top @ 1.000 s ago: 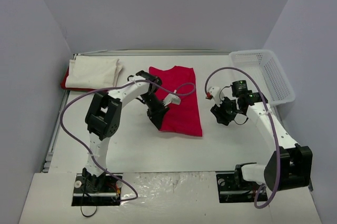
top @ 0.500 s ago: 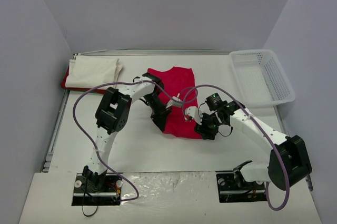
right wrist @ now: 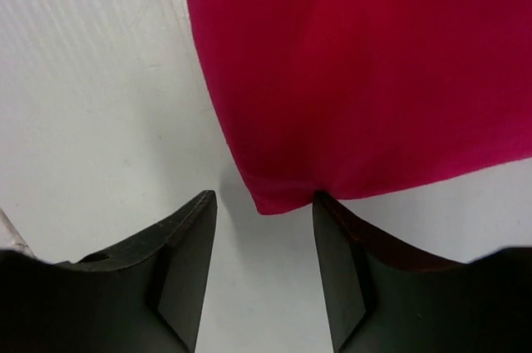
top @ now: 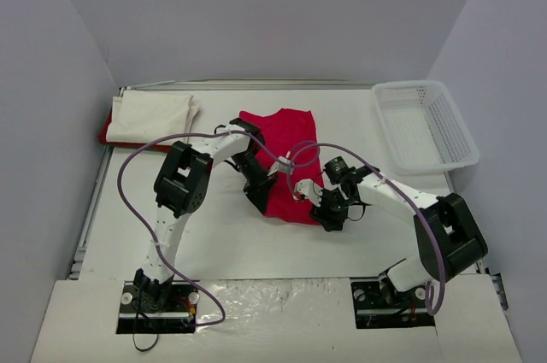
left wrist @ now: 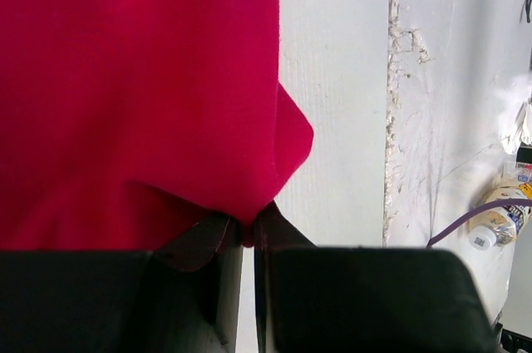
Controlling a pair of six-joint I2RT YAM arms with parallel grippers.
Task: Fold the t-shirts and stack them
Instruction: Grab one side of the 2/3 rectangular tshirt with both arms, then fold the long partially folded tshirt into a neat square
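The soft, floppy red t-shirt (top: 292,154) lies on the counter (top: 222,239), best held by its near corners: the left end effector (left wrist: 248,228) pinches one, the right end effector (right wrist: 262,208) sits spread apart around the other.

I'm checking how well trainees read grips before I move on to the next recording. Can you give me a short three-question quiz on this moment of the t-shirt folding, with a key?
1. True or false: the left gripper is shut on an edge of the red t-shirt.
2. Pick one. The right gripper is: A) shut on the shirt's corner; B) open, with its fingers on either side of the shirt's near corner; C) shut on nothing, away from the shirt.
3. Fill in the blank: the folded t-shirt lying on top at the far left is ____ in colour.

Key: 1 true; 2 B; 3 white.
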